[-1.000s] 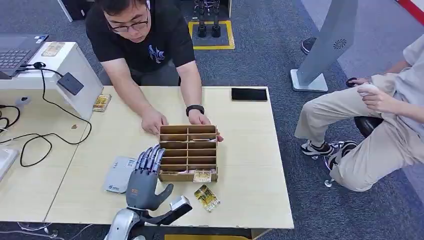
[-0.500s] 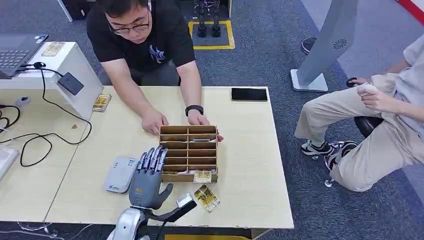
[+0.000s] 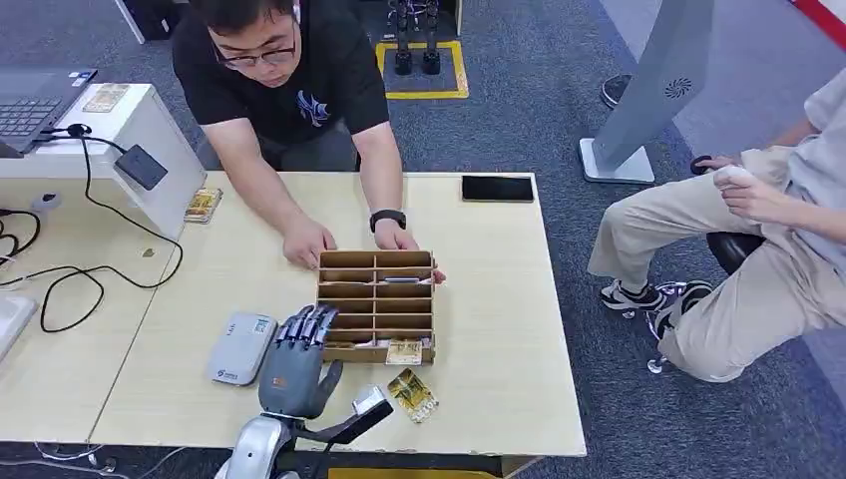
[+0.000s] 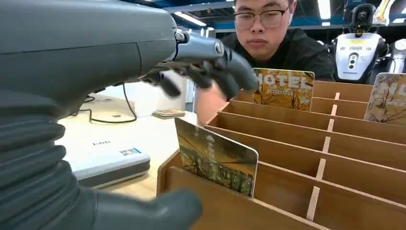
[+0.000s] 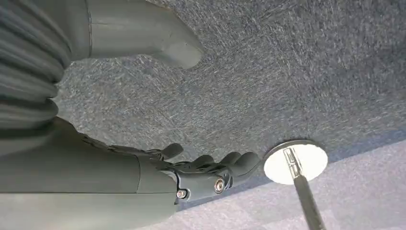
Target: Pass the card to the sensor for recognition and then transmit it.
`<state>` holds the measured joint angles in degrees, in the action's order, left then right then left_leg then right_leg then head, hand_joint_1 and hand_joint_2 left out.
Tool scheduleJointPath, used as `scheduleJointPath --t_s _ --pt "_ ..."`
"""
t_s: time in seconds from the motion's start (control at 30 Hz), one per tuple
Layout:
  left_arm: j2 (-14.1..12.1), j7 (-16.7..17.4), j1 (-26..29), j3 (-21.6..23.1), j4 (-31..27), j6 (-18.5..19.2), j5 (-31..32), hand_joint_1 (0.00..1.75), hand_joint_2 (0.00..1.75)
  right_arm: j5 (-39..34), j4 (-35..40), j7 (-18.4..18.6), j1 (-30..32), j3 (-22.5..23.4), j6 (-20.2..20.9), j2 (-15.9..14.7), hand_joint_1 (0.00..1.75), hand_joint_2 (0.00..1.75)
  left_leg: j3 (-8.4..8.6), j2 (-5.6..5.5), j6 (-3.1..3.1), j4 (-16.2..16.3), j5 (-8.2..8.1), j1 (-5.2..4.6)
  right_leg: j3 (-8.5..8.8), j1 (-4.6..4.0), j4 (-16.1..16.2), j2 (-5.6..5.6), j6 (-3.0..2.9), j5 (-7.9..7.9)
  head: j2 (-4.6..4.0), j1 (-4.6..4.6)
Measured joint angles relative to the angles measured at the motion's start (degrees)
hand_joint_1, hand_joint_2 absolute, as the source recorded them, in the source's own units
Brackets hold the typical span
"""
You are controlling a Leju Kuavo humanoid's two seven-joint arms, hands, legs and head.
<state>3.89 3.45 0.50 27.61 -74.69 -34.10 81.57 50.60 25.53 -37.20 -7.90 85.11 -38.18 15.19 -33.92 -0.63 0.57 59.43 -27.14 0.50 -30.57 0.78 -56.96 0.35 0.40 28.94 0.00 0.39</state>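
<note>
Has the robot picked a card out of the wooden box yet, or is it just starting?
Just starting. Nothing looks done: the left hand is closing at the wooden card rack, fingers above a card standing in the nearest slot, holding nothing. The right hand hangs over the carpet. Left to do: grip a card, bring it to the grey card reader beside the rack, then pass it on.

On the table [image 3: 499, 329] in front of you sits the slotted card rack [image 3: 377, 304], with two cards in its nearest row. The sensor [image 3: 240, 347] lies just left of the rack; your left hand [image 3: 294, 364] hovers between them, at the rack's near left corner. A loose card [image 3: 412, 394] lies before the rack. A person's hands [image 3: 307, 242] rest at its far edge. Behind, a phone [image 3: 497, 188] lies near the table's far edge
</note>
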Motion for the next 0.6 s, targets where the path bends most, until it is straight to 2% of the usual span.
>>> scheduleJointPath --t_s 0.43,0.6 --pt "0.0 -0.3 -0.1 0.0 1.0 0.3 0.0 1.75 1.75 0.0 0.0 0.0 0.0 -0.1 0.0 0.0 0.0 1.75 0.0 0.0 0.0 0.0 0.0 0.0 0.0 0.0 0.0 0.0 0.0 0.0 0.0 -0.02" --pt "0.0 -1.8 -0.6 0.0 1.4 0.1 -2.7 1.75 1.75 0.5 0.0 -0.1 0.0 -0.1 0.0 0.0 0.0 1.75 0.0 0.0 0.0 0.0 0.0 0.0 0.0 0.0 0.0 0.0 0.0 0.0 0.0 0.0"
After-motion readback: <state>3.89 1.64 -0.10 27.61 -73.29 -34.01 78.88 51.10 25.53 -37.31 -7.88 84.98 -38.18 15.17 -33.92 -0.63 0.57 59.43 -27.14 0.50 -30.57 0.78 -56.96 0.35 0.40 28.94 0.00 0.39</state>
